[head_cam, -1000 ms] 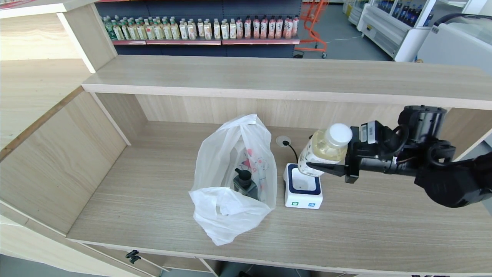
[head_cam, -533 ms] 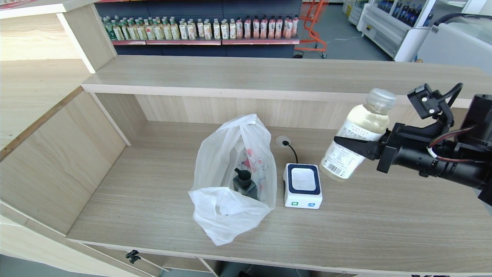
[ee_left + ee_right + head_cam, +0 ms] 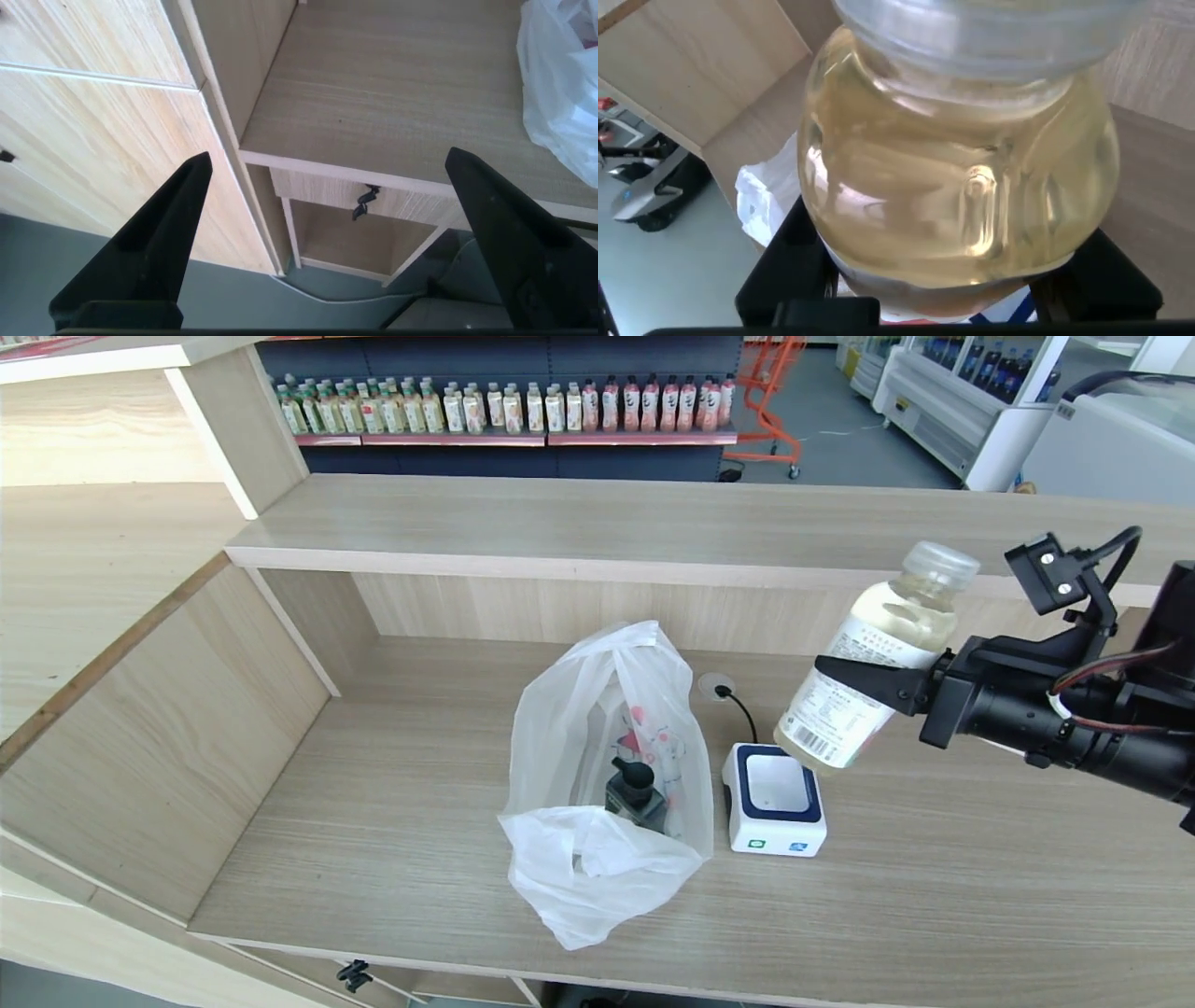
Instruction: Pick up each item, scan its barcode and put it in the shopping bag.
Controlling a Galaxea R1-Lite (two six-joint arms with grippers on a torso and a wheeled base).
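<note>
A clear bottle of pale yellow drink with a white barcode label hangs tilted, cap up, just right of and above the white and blue scanner. My right gripper is shut on the bottle's middle; up close the bottle sits between the right gripper fingers. The white shopping bag stands open left of the scanner with a dark item inside. My left gripper is open, raised in front of the counter's front left corner, with the bag's edge off to one side.
A raised ledge runs along the back of the counter and a side panel closes its left end. The scanner's cable leads to a grommet. A drawer with a key lies under the front edge.
The bottle went from lying tilted over the scanner to raised with its cap up at the right, then edged back toward the scanner. The head camera has shifted, moving the whole scene right.
</note>
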